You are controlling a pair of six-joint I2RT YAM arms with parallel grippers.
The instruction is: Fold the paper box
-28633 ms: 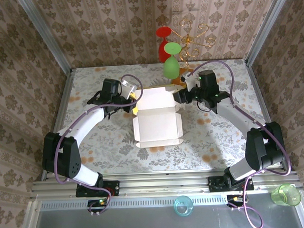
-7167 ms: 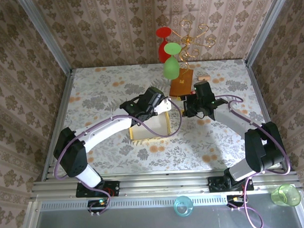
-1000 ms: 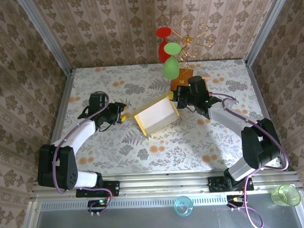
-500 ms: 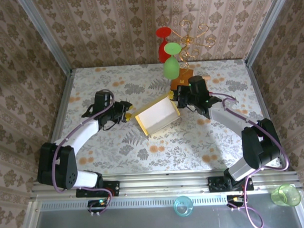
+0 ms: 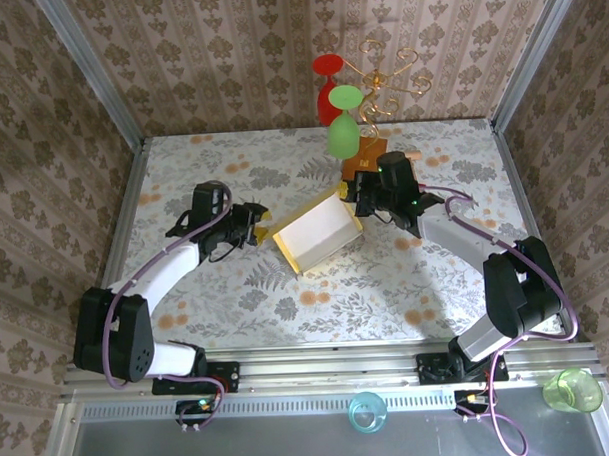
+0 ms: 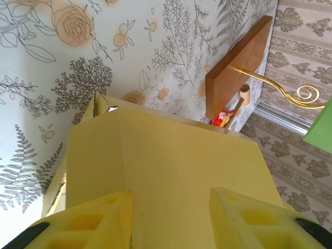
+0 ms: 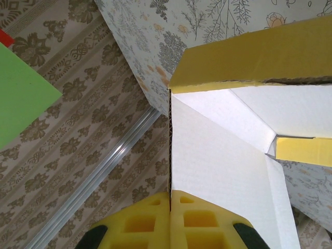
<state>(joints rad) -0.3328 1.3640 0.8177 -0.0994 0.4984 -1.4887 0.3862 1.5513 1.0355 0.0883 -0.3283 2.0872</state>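
Note:
The paper box [image 5: 320, 232] lies tilted in the middle of the table, white inside up, with mustard-yellow walls raised. My right gripper [image 5: 355, 194] is at its far right corner. In the right wrist view it [image 7: 170, 196] is shut on the edge of an upright wall of the paper box [image 7: 223, 155]. My left gripper [image 5: 254, 222] is at the box's left end, jaws apart. In the left wrist view the yellow outer side of the paper box [image 6: 171, 155] lies just ahead of my left gripper [image 6: 171, 210], whose fingers [image 6: 98, 218] stand apart with nothing held.
A brown wooden block [image 5: 365, 158] with a gold wire stand [image 5: 384, 80] stands just behind the box, a green glass [image 5: 343, 137] and a red glass [image 5: 329, 102] hanging from it. A small red-yellow packet [image 6: 224, 116] lies by the block. Patterned walls enclose the table.
My left gripper has moved right, up to the box's left end. The box has shifted slightly right. My right gripper keeps its hold on the wall.

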